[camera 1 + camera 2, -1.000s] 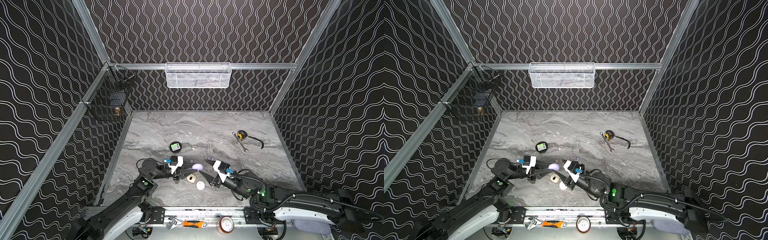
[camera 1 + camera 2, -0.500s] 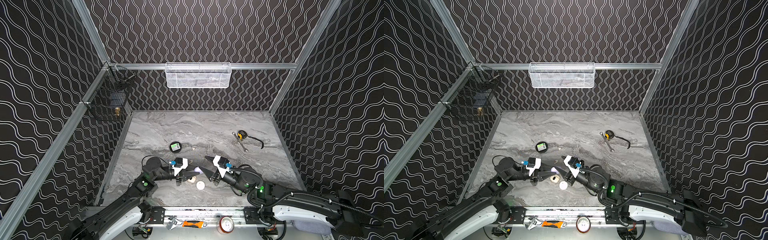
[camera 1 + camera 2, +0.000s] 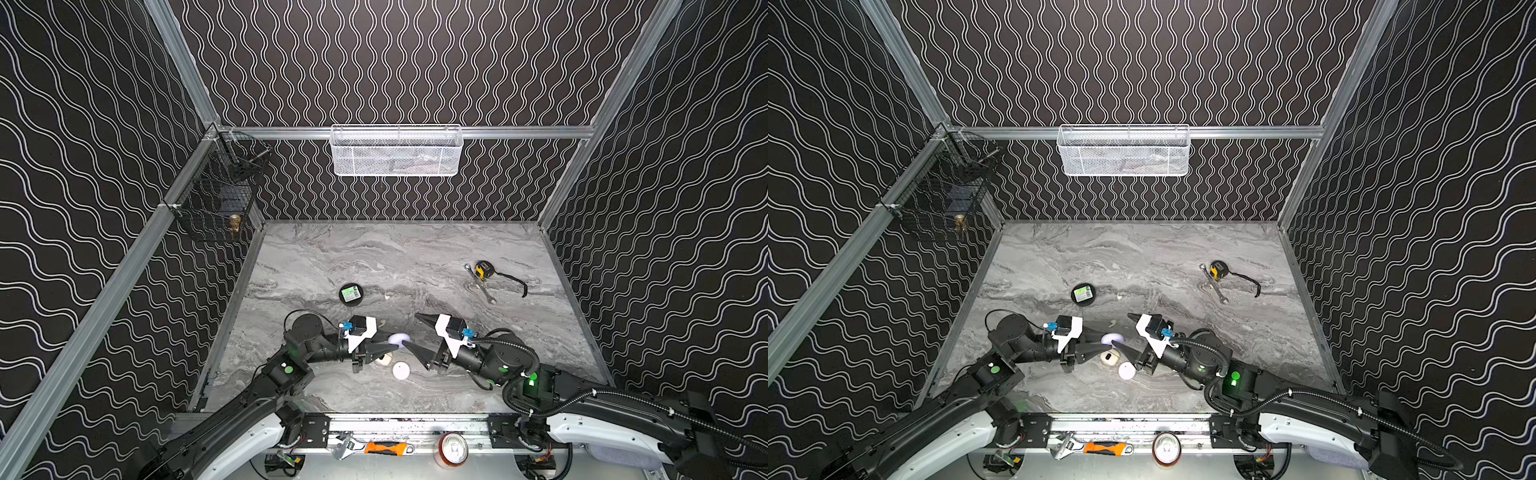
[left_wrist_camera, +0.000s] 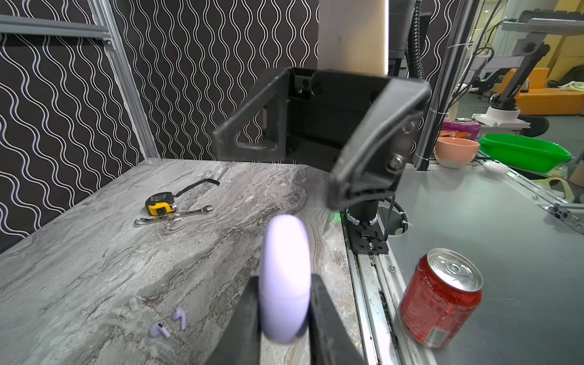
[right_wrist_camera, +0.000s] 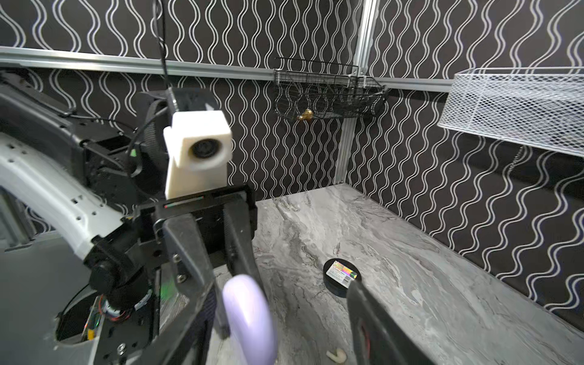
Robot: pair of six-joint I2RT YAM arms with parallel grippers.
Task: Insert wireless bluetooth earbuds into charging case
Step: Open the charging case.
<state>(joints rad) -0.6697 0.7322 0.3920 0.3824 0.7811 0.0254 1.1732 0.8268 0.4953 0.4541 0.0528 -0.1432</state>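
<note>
The left tool (image 3: 386, 344) is clamped tight on the lilac case (image 4: 284, 278), holding it on edge above the bench (image 3: 374, 257). The right tool (image 3: 410, 329) faces it with jaws spread wide, empty, one tip just beside the case. Two lilac earbuds (image 4: 178, 317) lie loose on the bench, close together, and a cream earbud (image 5: 336, 354) lies apart from them.

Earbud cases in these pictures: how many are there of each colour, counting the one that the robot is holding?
Lilac case, held in the left gripper: 1
Cream case, on the table: 1
White case, on the table: 1
Total: 3
</note>
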